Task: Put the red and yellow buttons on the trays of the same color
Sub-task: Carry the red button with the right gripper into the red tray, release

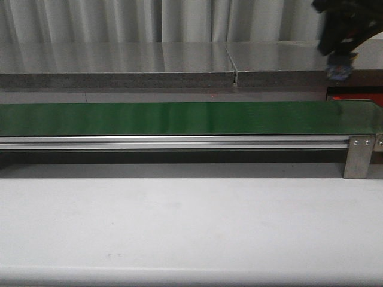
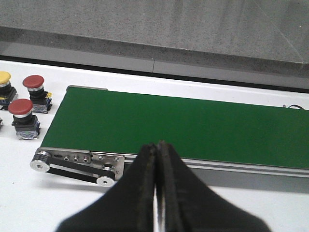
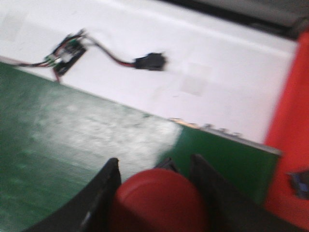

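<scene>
My right gripper point(image 3: 154, 164) is shut on a dark red button point(image 3: 159, 200) and holds it above the end of the green belt point(image 3: 72, 140). The bright red tray point(image 3: 289, 130) lies just past that belt end. The front view shows this gripper point(image 1: 339, 60) high at the far right, with the button's base point(image 1: 339, 72) under it and a strip of the red tray point(image 1: 356, 96) below. In the left wrist view my left gripper point(image 2: 157, 145) is shut and empty over the belt's near rail. A yellow button point(image 2: 4, 78) and two red buttons point(image 2: 34, 83) point(image 2: 20, 108) stand beside the belt's end. No yellow tray shows.
The green belt point(image 1: 179, 118) runs across the table on a metal frame with a bracket point(image 1: 359, 156) at its right end. A small circuit board point(image 3: 67, 52) with a wired black connector point(image 3: 150, 62) lies on the white table. A dark object point(image 3: 301, 182) sits on the red tray.
</scene>
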Motion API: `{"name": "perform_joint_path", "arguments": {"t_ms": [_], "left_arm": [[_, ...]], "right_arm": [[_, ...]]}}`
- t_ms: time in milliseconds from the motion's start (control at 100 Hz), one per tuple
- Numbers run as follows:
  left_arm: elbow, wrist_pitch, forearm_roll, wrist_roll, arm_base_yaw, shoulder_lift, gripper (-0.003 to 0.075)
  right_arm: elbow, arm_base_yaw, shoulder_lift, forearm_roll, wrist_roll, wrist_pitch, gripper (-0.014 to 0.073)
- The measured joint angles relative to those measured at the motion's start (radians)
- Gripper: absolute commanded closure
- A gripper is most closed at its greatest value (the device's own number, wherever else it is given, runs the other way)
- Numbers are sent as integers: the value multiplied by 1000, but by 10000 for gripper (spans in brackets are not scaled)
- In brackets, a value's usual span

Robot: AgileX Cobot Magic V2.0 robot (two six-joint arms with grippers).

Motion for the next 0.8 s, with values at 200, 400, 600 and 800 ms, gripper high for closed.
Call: {"name": "perform_joint_path", "arguments": {"t_ms": [200, 400, 600, 800], "left_arm": [[0, 0, 0, 0, 0, 0, 739], [0, 0, 0, 0, 0, 0, 739], [0, 0, 0, 0, 0, 0, 739], [0, 0, 0, 0, 0, 0, 739]], "right_arm": [[-76, -205, -2, -8, 19, 14, 501], [-80, -322, 33, -8, 22, -38, 501], [-80, -373, 137, 1, 23, -97, 501], [-83, -378, 236, 21, 23, -163, 501]]}}
